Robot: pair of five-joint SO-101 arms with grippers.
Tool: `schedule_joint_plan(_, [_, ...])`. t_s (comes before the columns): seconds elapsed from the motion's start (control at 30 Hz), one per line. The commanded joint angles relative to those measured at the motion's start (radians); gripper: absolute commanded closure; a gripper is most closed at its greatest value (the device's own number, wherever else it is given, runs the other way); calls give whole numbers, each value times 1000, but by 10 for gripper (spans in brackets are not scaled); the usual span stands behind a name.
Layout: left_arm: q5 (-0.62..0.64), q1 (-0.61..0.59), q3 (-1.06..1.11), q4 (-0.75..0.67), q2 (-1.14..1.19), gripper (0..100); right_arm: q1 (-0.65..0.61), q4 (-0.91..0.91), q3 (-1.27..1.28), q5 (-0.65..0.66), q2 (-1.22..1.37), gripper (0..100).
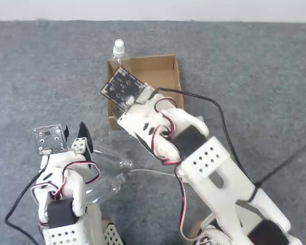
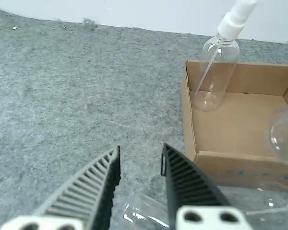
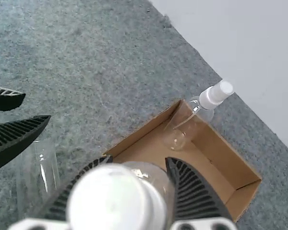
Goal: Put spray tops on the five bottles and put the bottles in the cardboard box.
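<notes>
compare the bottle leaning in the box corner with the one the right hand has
The corner bottle is free of any hand and leans against the box wall, its base on the box floor. The held bottle is clamped in the right hand above the box; whether its base touches the floor is unclear. Both are clear with a white spray top on.

Grey carpet (image 1: 255,66) runs back to a white wall (image 3: 240,43).
</notes>
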Motion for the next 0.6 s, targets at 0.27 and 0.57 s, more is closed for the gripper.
schedule_joint_plan(0.27, [11,-6,-10,-32,-14,870,93,-7,-276,9,220,991])
schedule_joint_plan(0.57, [15,-58,-16,-34,-14,870,97,-7,-459,-68,418,991])
